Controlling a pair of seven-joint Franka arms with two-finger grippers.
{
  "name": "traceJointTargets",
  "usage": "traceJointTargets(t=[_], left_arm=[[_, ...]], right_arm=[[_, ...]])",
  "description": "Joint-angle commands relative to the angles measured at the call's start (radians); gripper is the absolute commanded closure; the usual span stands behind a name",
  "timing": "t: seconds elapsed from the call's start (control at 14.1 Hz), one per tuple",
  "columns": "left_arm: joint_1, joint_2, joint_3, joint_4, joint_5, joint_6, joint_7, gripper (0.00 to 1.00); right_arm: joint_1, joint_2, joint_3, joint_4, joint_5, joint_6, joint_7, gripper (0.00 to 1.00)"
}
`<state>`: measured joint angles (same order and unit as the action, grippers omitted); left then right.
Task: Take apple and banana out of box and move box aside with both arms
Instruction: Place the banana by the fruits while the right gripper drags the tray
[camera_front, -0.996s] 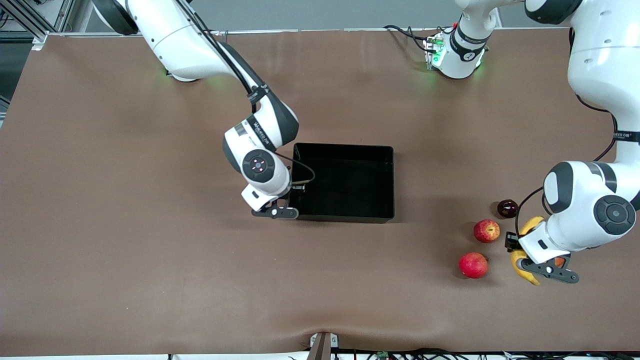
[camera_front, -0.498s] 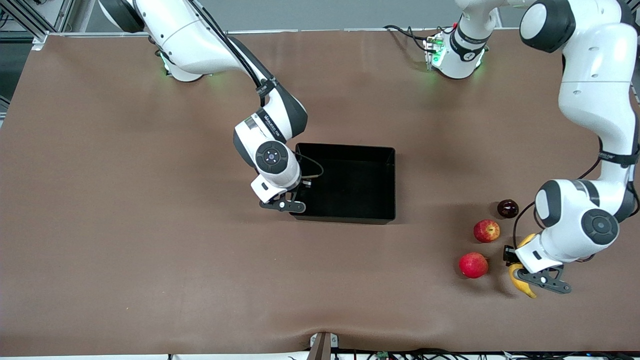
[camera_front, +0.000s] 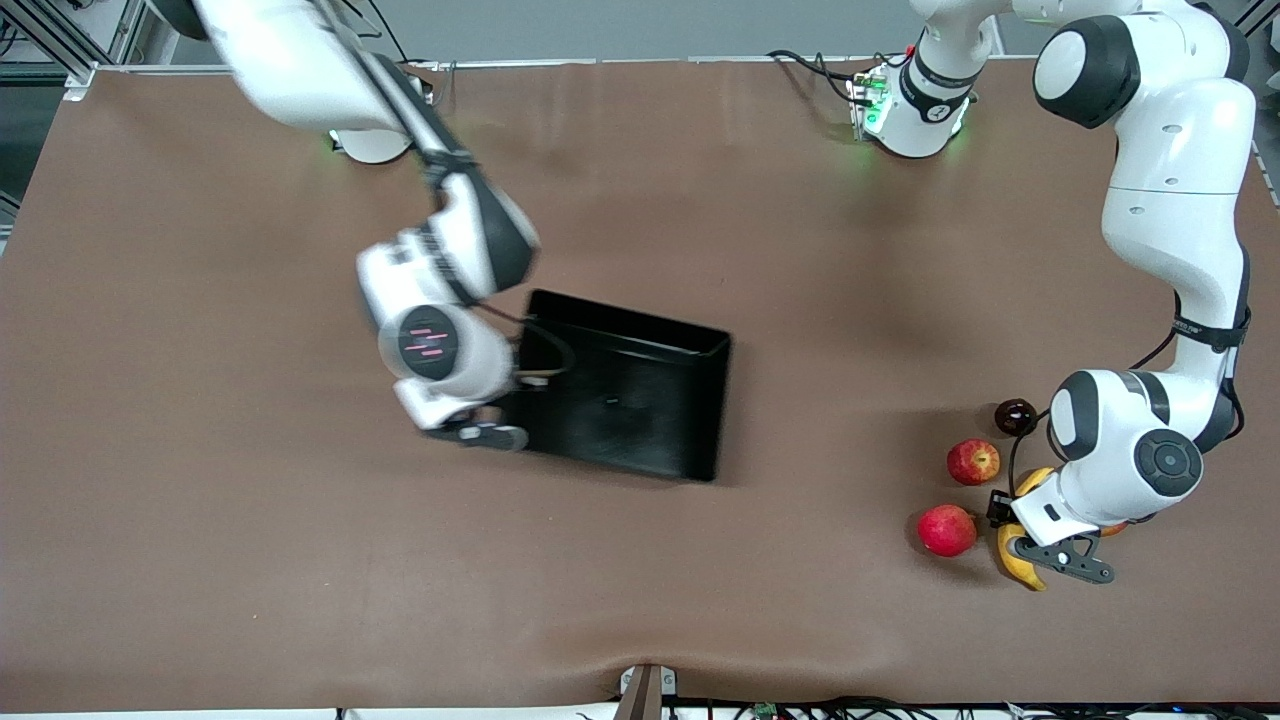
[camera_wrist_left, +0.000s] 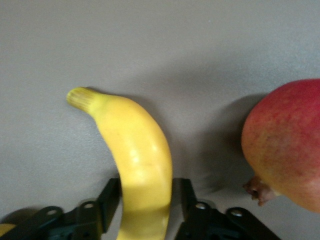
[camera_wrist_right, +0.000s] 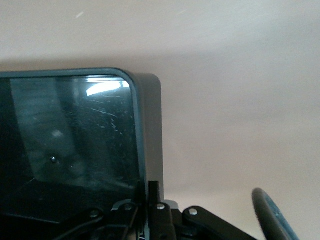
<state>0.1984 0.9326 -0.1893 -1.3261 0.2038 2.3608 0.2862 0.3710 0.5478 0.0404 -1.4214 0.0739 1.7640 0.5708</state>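
Note:
The black box (camera_front: 640, 400) is held up over mid-table, turned askew. My right gripper (camera_front: 488, 435) is shut on the box's wall at the corner toward the right arm's end; in the right wrist view the fingers (camera_wrist_right: 154, 192) pinch the thin wall of the box (camera_wrist_right: 75, 145). My left gripper (camera_front: 1045, 562) is opening around the yellow banana (camera_front: 1012, 568), with the fingers on both sides of the banana (camera_wrist_left: 142, 160). The red apple with yellowish streaks (camera_front: 973, 461) lies on the table beside the left arm's wrist.
A round red fruit with a calyx (camera_front: 946, 530) lies close beside the banana and also shows in the left wrist view (camera_wrist_left: 290, 145). A small dark round fruit (camera_front: 1015, 416) lies farther from the front camera than the apple. An orange object (camera_front: 1116, 528) peeks out under the left wrist.
My right gripper has lifted and carried the box toward the right arm's end and turned it askew. My left gripper has shifted with the banana toward the red fruit.

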Motion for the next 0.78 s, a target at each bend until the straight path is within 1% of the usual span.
traceJointTargets(t=[0.0, 0.14, 0.28, 0.43, 0.5, 0.71], left_arm=[[0.018, -0.017, -0.002, 0.024, -0.037, -0.009, 0.008, 0.0], [0.022, -0.058, -0.007, 0.024, -0.066, -0.044, 0.005, 0.0], [0.019, -0.099, -0.015, 0.025, -0.096, -0.15, -0.002, 0.0], [0.015, -0.151, -0.018, 0.025, -0.103, -0.208, -0.004, 0.0], [0.007, -0.179, -0.016, 0.025, -0.107, -0.242, -0.019, 0.0], [-0.01, -0.27, -0.019, 0.018, -0.11, -0.314, -0.1, 0.0]], right_arm=[[-0.147, -0.094, 0.021, -0.04, -0.002, -0.075, -0.156, 1.0], [-0.255, -0.111, 0.019, -0.066, -0.008, -0.101, -0.273, 1.0], [-0.378, -0.12, 0.019, -0.118, -0.032, -0.086, -0.409, 1.0], [-0.464, -0.112, 0.018, -0.129, -0.042, -0.055, -0.541, 1.0], [-0.524, -0.105, 0.019, -0.146, -0.043, -0.017, -0.592, 1.0], [-0.642, -0.1, 0.021, -0.289, -0.042, 0.177, -0.768, 1.0]])
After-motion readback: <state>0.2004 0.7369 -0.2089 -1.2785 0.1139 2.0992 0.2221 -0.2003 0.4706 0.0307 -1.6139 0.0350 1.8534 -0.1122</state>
